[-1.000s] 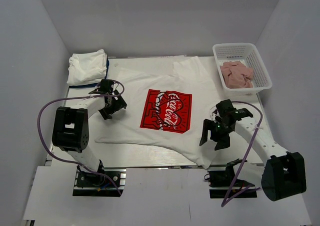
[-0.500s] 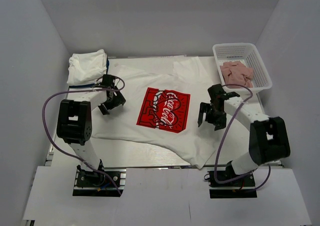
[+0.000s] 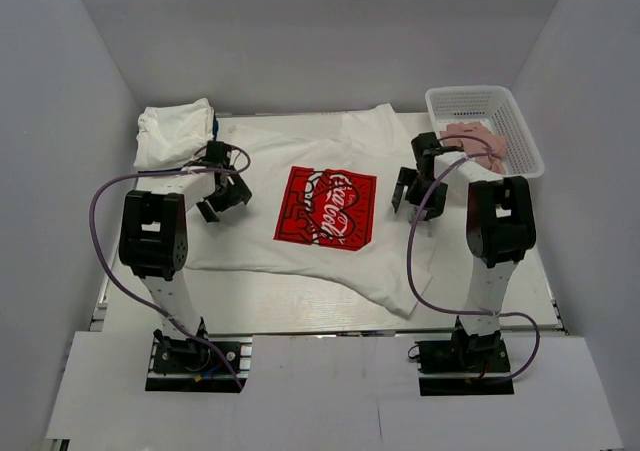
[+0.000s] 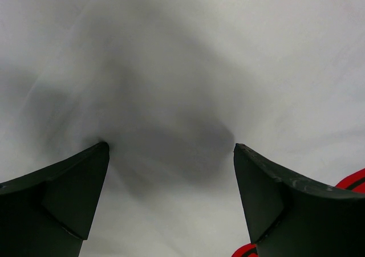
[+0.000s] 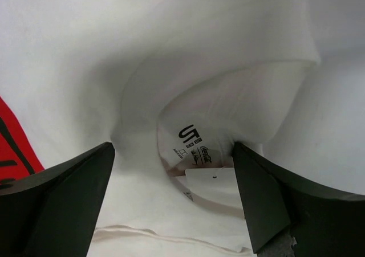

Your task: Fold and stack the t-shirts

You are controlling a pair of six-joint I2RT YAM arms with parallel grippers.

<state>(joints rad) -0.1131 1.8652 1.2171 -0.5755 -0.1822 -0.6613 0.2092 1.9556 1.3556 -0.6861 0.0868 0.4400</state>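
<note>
A large white t-shirt (image 3: 300, 261) with a red square chest print (image 3: 328, 206) lies spread on the table. A folded white t-shirt bundle (image 3: 176, 132) sits at the back left corner. My left gripper (image 3: 222, 200) is open, low over the shirt left of the print; its wrist view shows plain white cloth (image 4: 171, 97) between the fingers (image 4: 63, 188). My right gripper (image 3: 415, 195) is open, low over the shirt right of the print. Its wrist view shows the collar with its printed label and tag (image 5: 197, 149) between the fingers (image 5: 274, 200).
A white plastic basket (image 3: 484, 131) with pink cloth (image 3: 473, 143) inside stands at the back right, close behind my right gripper. The table's front edge (image 3: 300, 321) runs just below the shirt's hem. Purple cables loop off both arms.
My right arm swung from the shirt's front right corner up to the collar area near the basket. The shirt shifted and straightened. My left gripper moved slightly back toward the bundle.
</note>
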